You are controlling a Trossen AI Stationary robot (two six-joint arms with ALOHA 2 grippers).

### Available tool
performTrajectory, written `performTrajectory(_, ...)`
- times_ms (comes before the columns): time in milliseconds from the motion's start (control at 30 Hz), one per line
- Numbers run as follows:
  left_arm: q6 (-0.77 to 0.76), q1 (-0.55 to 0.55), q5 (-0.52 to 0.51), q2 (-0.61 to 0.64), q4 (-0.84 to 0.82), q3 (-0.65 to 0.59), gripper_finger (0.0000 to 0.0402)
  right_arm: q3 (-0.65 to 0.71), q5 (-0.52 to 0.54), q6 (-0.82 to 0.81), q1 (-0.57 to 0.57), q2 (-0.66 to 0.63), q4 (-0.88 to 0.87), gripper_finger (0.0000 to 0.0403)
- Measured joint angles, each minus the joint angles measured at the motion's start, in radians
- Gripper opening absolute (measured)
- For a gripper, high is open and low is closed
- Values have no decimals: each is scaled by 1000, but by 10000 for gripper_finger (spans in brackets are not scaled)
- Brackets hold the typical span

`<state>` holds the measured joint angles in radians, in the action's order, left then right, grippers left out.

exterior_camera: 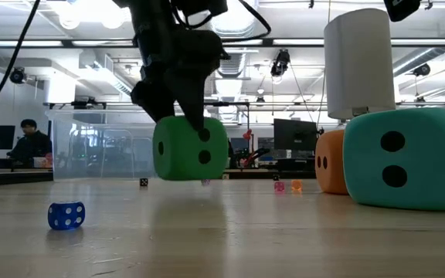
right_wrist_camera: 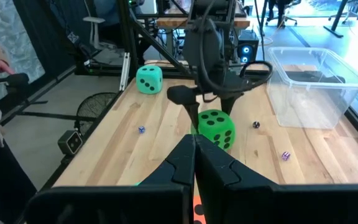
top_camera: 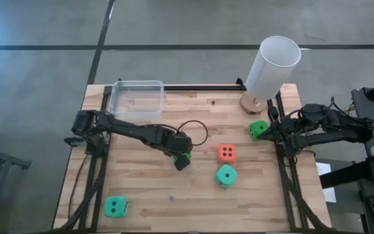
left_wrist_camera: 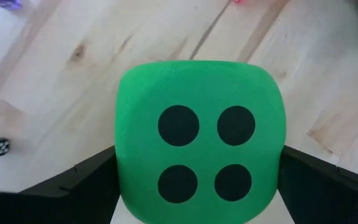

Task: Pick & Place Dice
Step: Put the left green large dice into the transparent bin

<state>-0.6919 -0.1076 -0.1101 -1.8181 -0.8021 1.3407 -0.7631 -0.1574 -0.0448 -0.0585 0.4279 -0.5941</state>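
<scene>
Two fingers of the left gripper [top_camera: 182, 156] straddle a green die [left_wrist_camera: 199, 142] near mid-table, one dark finger on each flank, set wide to span it. In the low view the die [exterior_camera: 191, 148] hangs clear of the wood, so the grip seems to carry it, though how firmly the fingers press I cannot tell. The four-pip face looks up at the wrist camera.

The step in hand, as I judge it, is the pick just made or the start of the carry. The clear tub [top_camera: 136, 98] sits at the far left corner of the table, within the left arm's reach, and looks the likely place to drop the die. The next move calls for a lift high enough to clear the tub's wall, a swing back over it, then a release above its floor. The soft die could slip if the squeeze is light.

Four other dice wait: a teal one [top_camera: 115, 207] at the near left edge, an orange one [top_camera: 226, 153] and a teal one [top_camera: 226, 175] close together right of centre, and a green one [top_camera: 259, 129] by the right gripper [top_camera: 273, 132], which rests closed at the table's right edge. A white cylinder [top_camera: 273, 65] stands at the far right.
</scene>
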Motion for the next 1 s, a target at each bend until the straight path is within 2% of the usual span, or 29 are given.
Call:
performTrajectory(167,-45,13,-17,57,-20,0,361,0,0,0,1,0,0,8)
performTrajectory(500,-128,46,-156,248,-88,0,361,0,0,0,0,0,0,8)
performTrajectory(767,-181,79,-355,417,-137,1,362,0,0,0,0,0,-1,8)
performTrajectory(1000,-256,135,-476,493,-257,1,361,0,0,0,0,0,-1,8)
